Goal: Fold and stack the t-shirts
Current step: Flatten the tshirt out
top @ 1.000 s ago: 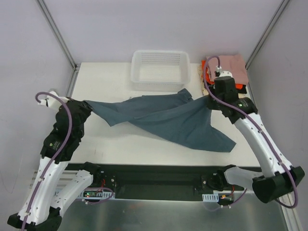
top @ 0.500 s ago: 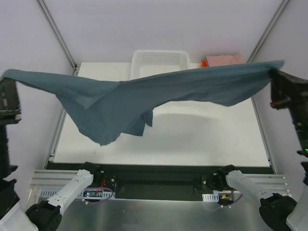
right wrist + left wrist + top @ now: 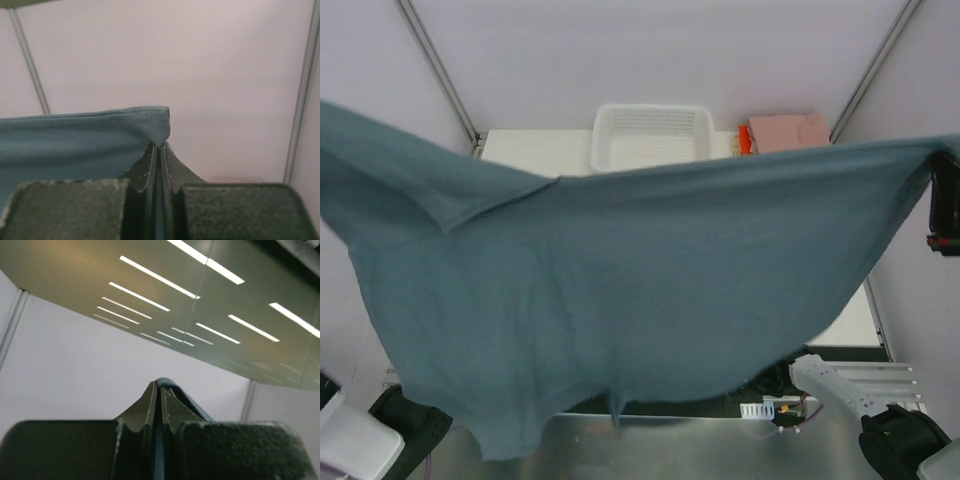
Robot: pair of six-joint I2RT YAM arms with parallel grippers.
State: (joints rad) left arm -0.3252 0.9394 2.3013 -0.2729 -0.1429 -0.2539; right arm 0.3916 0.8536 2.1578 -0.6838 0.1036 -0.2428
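Slate blue-grey cloth is pinched in the left gripper (image 3: 160, 392). Its jaws are pressed together, with only a thin edge of the slate blue-grey shirt (image 3: 620, 300) caught between them. In the left wrist view the cloth is seen just above the fingertips (image 3: 149, 402) and running down the slit between them. The gripper is pointed upward, and ceiling light strips (image 3: 160, 277) are seen beyond it. The gripper itself lies outside the top view, past the left edge, where the shirt's edge runs out of the picture.

To the right of that gripper the shirt is spread wide and held in the air, clear of the table (image 3: 535, 150). Its upper edge sags slightly in the middle and its lower edge hangs loose. A flap of the cloth is doubled over near the left-hand end. Beyond the upper edge, between the two grippers, a white mesh basket (image 3: 652, 135) is seen on the table. Nearer the right gripper (image 3: 160, 149) a folded dusty-pink shirt (image 3: 790, 130) lies, with a sliver of an orange-red shirt (image 3: 744, 138) showing at its left side.

The right gripper is likewise closed, with a hemmed corner of the shirt clamped between its fingertips and the cloth stretched away to its left. In the top view only a dark part of it is seen at the right edge.
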